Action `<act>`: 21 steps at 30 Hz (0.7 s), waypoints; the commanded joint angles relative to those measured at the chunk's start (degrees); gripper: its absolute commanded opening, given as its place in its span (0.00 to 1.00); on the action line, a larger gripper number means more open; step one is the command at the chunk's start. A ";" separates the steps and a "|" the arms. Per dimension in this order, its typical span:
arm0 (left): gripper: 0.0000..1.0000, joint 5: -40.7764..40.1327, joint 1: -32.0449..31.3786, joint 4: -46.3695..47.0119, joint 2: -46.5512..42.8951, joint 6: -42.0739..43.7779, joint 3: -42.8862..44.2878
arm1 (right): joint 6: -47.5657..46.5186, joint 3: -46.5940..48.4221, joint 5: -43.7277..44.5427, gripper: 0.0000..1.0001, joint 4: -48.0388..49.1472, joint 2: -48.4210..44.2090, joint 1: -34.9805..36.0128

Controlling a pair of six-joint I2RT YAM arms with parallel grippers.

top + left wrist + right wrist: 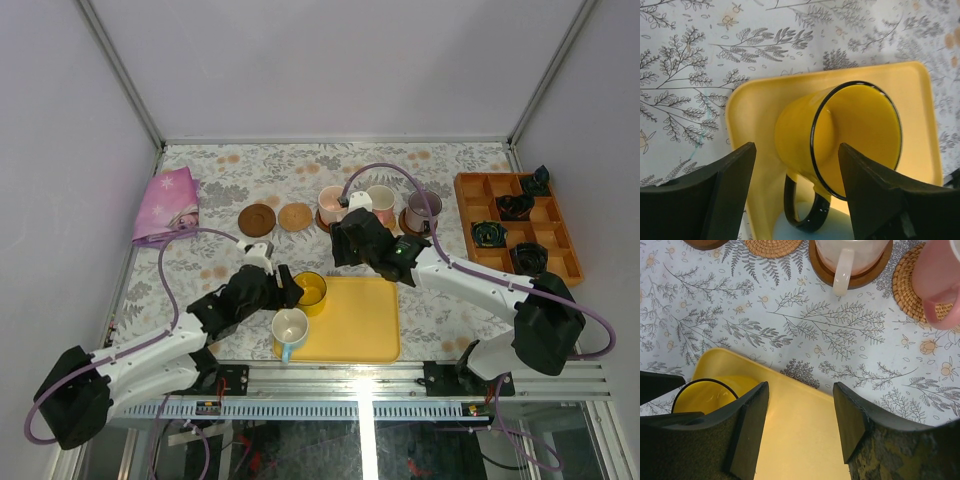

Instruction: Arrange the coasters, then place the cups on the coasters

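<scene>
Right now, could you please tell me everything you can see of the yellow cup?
The yellow cup is a small mug of translucent yellow material, glass or plastic by its look, with a thin dark rim and a dark loop handle. It looks empty. It stands upright on the far left corner of the yellow tray. Its handle points toward the left gripper, which is open with a finger on either side and not closed on the cup.
</scene>
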 commanded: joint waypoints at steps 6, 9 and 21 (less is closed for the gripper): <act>0.54 -4.64 -2.02 2.18 5.65 3.25 3.37 | -0.90 1.13 -0.70 0.61 0.93 0.03 0.78; 0.51 -3.28 -2.14 4.03 6.62 4.59 4.20 | -0.80 0.87 -0.05 0.61 0.80 -0.27 0.78; 0.40 4.34 -2.61 11.78 14.58 7.74 8.21 | -0.44 0.27 1.85 0.61 0.19 -1.60 0.77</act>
